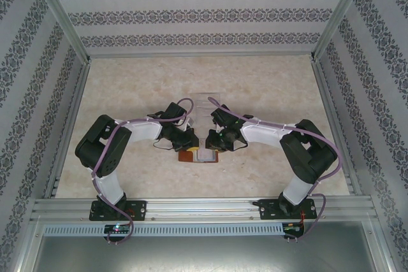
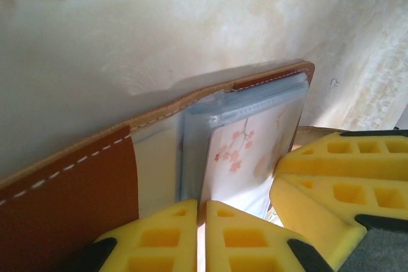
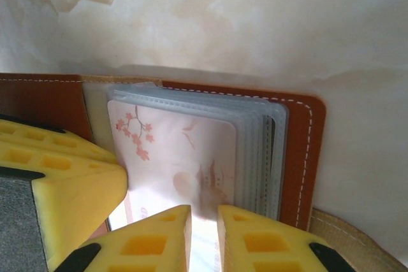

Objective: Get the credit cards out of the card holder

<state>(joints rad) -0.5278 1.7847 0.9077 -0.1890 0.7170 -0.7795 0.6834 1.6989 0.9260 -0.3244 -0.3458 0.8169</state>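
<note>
From above, your two arms meet over the holder [image 1: 189, 155], which lies open on the tabletop [image 1: 127, 87] near its middle, with a clear box [image 1: 210, 101] beyond it. The holder is brown leather with white stitching, and a stack of cloudy plastic pockets [image 3: 271, 151] sits inside it. A pale card [image 3: 185, 151] printed with pink blossom lies at the front of that stack, and its far end appears to sit under the cloudy plastic. Your right tool [image 3: 204, 234] has its yellow fingers open around the card's lower edge, and the card runs down into the narrow gap between them. Your left tool [image 2: 201, 234] sits just beside it, at the fold side of the pockets, its yellow fingers pressed together. From its wrist view you cannot tell whether it pinches a pocket edge or only rests against it. The two tools are very close, almost touching. The card is not clear of the holder.
</note>
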